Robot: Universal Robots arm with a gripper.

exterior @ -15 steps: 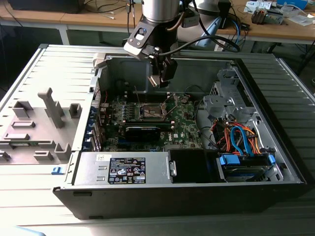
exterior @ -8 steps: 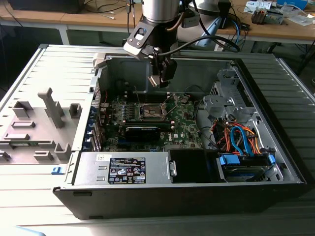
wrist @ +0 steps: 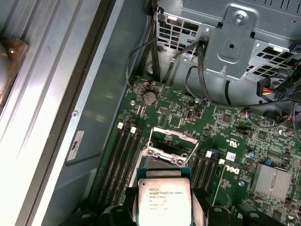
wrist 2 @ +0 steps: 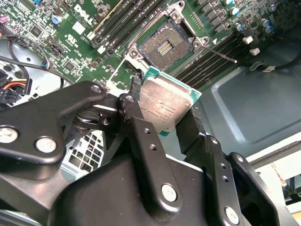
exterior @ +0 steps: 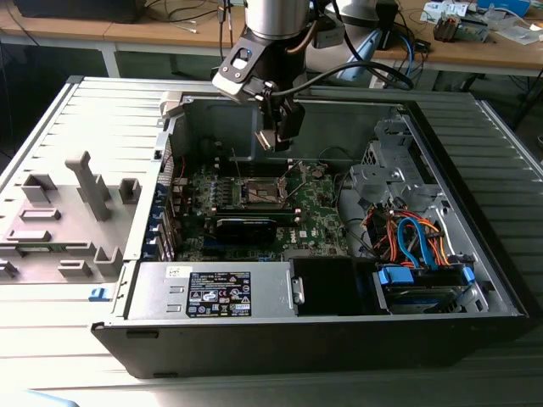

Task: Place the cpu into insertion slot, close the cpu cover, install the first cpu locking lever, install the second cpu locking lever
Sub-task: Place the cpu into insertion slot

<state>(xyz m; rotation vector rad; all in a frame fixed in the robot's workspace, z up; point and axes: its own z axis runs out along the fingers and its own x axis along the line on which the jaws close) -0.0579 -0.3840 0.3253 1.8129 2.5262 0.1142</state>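
My gripper (wrist 2: pixel 164 112) is shut on the cpu (wrist 2: pixel 164 104), a flat square chip with a pale silvery face and green edge, pinched between the two black fingers (wrist 2: pixel 135 106). It hangs above the green circuit board (exterior: pixel 318 216), a short way off the insertion slot (wrist 2: pixel 164 44). That slot lies uncovered, with a dark centre and a silver rim. The cpu cover (wrist: pixel 170 146), a thin silver frame, stands tilted up just beyond the cpu (wrist: pixel 163 197). A thin locking lever (wrist 2: pixel 221 54) sticks out beside the socket. In the exterior view the gripper (exterior: pixel 277 136) hovers over the socket (exterior: pixel 261 193).
The open computer case has a silver power supply (exterior: pixel 216 291) at the front and a drive cage (exterior: pixel 386 174) with coloured cables (exterior: pixel 411 237) at the exterior view's right. A long black card (exterior: pixel 246 227) lies near the socket. Memory slots (wrist: pixel 126 153) flank it. A grey fixture (exterior: pixel 72 212) sits outside.
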